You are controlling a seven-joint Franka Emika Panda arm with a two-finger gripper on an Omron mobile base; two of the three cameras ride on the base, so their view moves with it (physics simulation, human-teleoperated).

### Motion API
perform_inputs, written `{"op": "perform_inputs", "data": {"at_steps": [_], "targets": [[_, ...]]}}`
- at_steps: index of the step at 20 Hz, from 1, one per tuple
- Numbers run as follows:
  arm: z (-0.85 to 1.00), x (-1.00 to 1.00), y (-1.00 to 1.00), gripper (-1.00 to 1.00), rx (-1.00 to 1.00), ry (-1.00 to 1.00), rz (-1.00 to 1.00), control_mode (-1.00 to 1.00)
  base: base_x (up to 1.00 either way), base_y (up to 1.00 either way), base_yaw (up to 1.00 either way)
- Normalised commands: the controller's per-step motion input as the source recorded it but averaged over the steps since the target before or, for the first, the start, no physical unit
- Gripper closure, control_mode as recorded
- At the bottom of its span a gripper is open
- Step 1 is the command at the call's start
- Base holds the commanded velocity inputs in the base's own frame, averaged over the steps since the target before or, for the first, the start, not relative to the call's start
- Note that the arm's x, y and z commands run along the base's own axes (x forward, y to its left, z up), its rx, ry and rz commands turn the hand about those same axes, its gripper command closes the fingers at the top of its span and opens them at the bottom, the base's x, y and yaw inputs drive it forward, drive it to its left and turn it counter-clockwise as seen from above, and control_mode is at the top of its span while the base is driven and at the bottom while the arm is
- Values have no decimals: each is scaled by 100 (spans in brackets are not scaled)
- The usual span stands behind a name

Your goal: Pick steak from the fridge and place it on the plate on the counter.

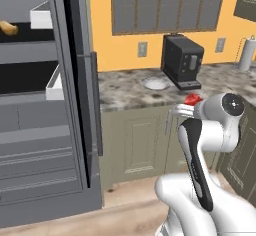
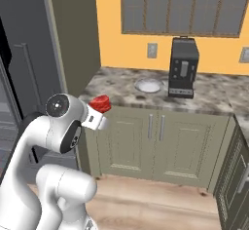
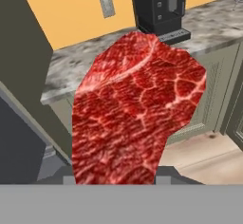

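The robot is carrying the steak (image 2: 101, 103) toward the plate (image 2: 148, 85); the picking from the fridge (image 1: 45, 130) looks finished. The end effector (image 2: 98, 109) is closing narrowly on the steak, which is filling most of the hand view. The plate is lying ahead of the end effector and somewhat lower, on the worktop (image 2: 116, 90), beside the coffee machine (image 2: 183, 68). Next, I think, the arm needs to reach forward over the plate, then lower and release. The arm is folded, the elbow raised, the hand pointing at the worktop.

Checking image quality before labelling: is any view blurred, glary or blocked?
Left base view: soft, no glare, plate readable. Right base view: evenly lit, steak small but clear. Hand view: the steak looms close, covering much of the counter.
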Motion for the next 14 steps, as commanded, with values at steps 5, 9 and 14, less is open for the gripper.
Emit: {"op": "perform_inputs", "data": {"at_steps": [5, 9, 14], "targets": [[0, 0, 0, 100, 0, 0, 0, 100, 53, -34, -1], [0, 0, 0, 100, 0, 0, 0, 100, 53, -30, 0], [0, 0, 0, 100, 0, 0, 0, 100, 52, -25, 0]]}}
